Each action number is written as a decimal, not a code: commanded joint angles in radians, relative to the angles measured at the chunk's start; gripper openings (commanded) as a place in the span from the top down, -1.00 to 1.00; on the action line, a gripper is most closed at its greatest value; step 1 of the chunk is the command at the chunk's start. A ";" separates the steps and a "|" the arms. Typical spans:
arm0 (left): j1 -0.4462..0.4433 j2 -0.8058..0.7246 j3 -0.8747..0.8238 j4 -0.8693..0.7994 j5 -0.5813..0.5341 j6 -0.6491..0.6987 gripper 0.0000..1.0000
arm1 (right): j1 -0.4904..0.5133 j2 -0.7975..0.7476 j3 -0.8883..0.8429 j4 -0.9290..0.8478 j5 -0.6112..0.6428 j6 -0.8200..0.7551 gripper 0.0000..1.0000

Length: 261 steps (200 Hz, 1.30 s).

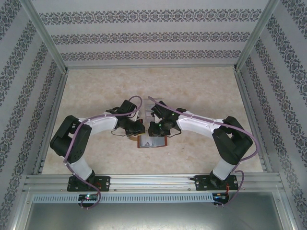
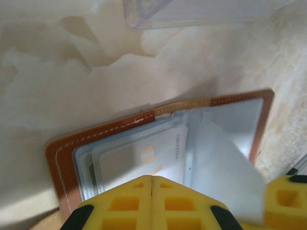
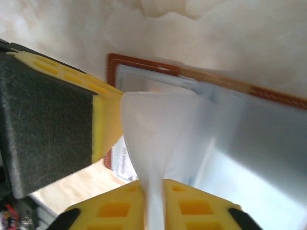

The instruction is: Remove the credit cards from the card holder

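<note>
Wallet [image 2: 61, 160] open (right claw [image 3: 154, 190] pinches sleeve [image 3: 160, 122]).

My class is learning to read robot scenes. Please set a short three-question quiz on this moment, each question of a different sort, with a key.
1. True or false: the card holder lies folded shut on the table.
2. What does the right gripper pinch? A) a black card B) a translucent flap inside the card holder C) the clear plastic stand
3. Fill in: the fingers of the left gripper are pressed ____, with no gap between them.
Key: 1 false, it lies open; 2 B; 3 together (shut).
</note>
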 commanded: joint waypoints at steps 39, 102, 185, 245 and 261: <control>-0.016 0.044 -0.021 0.036 0.021 -0.001 0.96 | 0.011 -0.019 0.015 -0.145 0.134 -0.010 0.58; -0.016 0.047 -0.020 0.014 0.000 0.013 0.97 | 0.004 -0.021 0.015 -0.238 0.247 -0.020 0.64; -0.014 0.018 -0.016 0.005 0.007 0.014 0.95 | -0.005 -0.031 0.020 -0.287 0.325 -0.028 0.25; -0.015 -0.009 -0.006 0.000 0.019 0.006 0.95 | -0.027 -0.131 0.014 -0.208 0.214 -0.002 0.21; -0.015 -0.013 -0.003 0.000 0.024 0.004 0.95 | -0.029 -0.130 0.004 -0.151 0.151 0.014 0.24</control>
